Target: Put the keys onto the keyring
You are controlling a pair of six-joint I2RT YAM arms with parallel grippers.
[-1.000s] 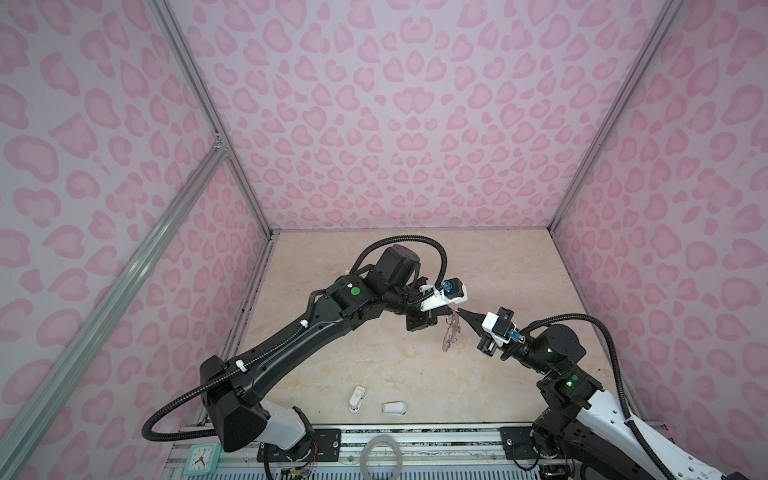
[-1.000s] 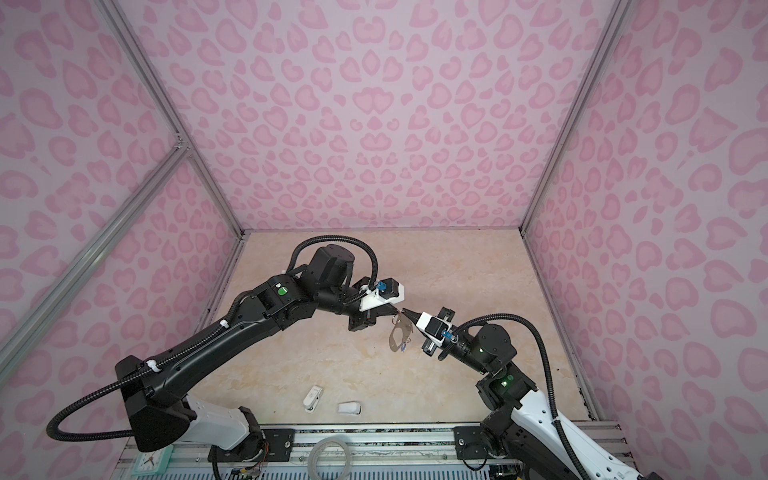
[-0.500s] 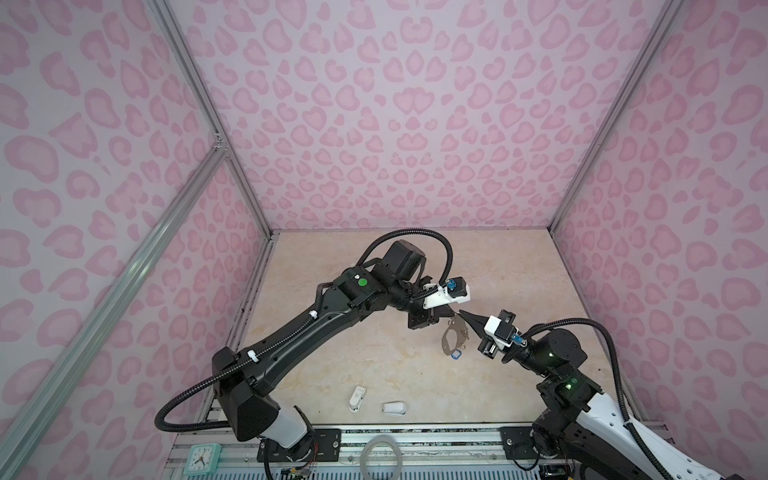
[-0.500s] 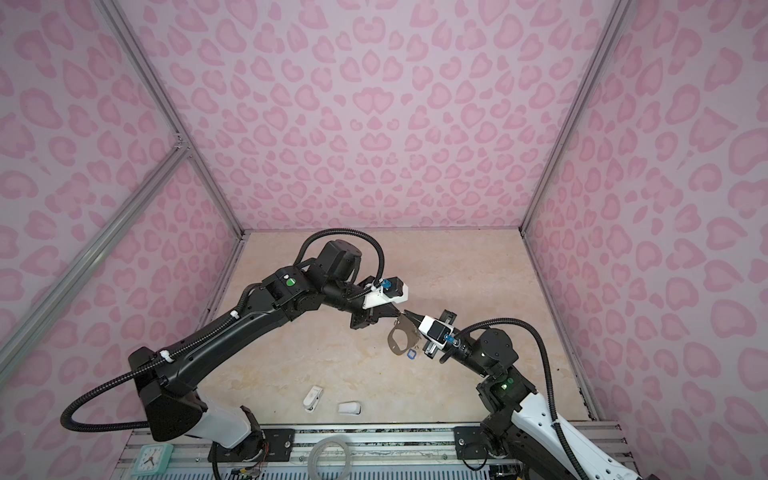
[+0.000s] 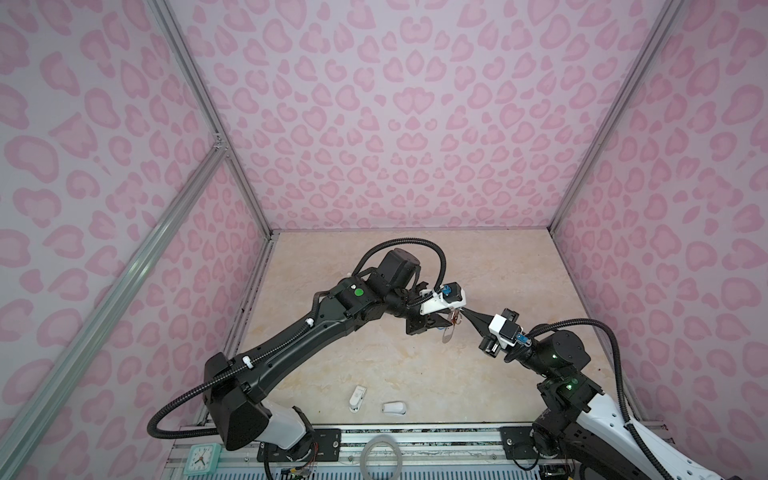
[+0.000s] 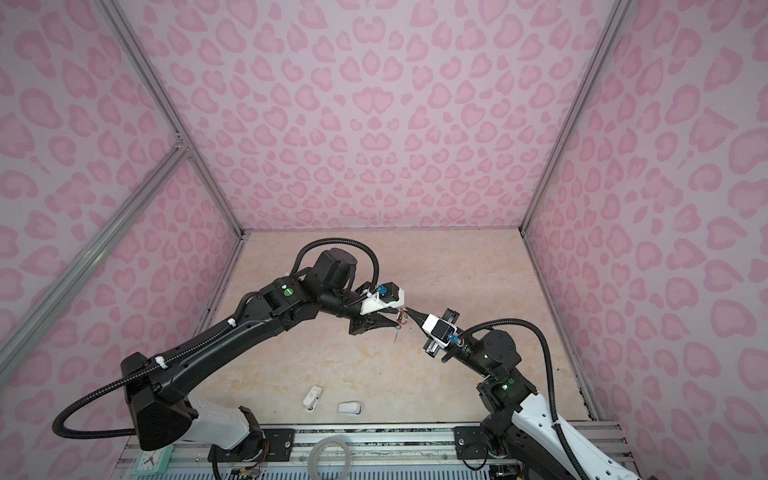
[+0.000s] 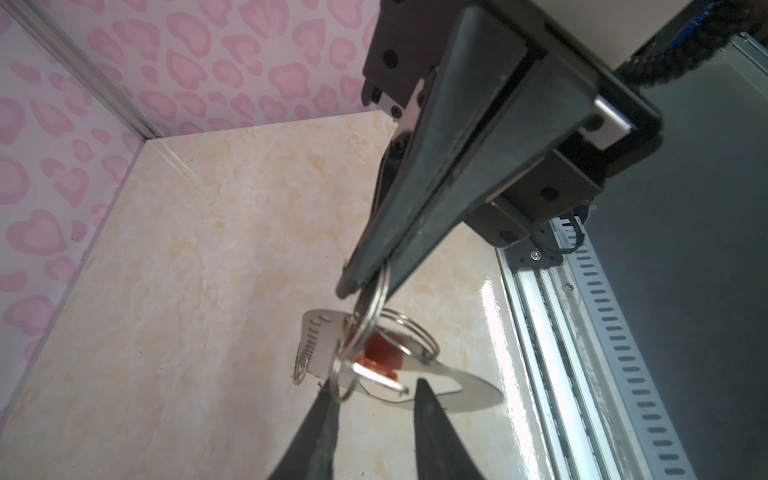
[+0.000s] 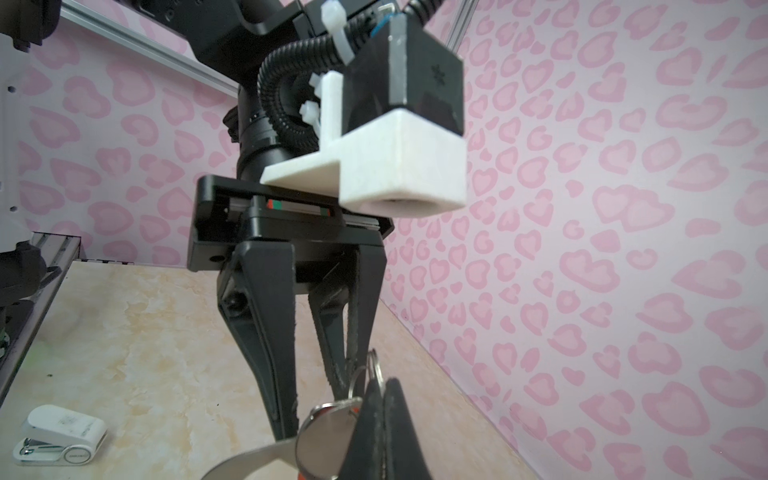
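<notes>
In the left wrist view my right gripper (image 7: 363, 282) is shut on a wire split ring (image 7: 376, 307) of the keyring (image 7: 461, 388), a thin grey plate that hangs below it above the floor. A key with a red-orange tag (image 7: 384, 353) hangs on the rings against the plate. My left gripper (image 7: 374, 388) stands open just under them, one fingertip (image 7: 328, 399) touching a small ring. In both top views the two grippers meet mid-floor, left gripper (image 5: 438, 326), right gripper (image 5: 464, 311), with the keyring (image 5: 446, 336) dangling between them.
Two small white plastic pieces (image 5: 357, 397) (image 5: 394, 408) lie on the beige floor near the front. A pale grey hoop (image 5: 381, 455) and a small clock (image 5: 201, 457) sit on the front rail. Pink patterned walls enclose three sides.
My left gripper has gone from shut to open and let go of the ring. Both arms have barely moved, and the keyring now hangs from the right gripper alone.
</notes>
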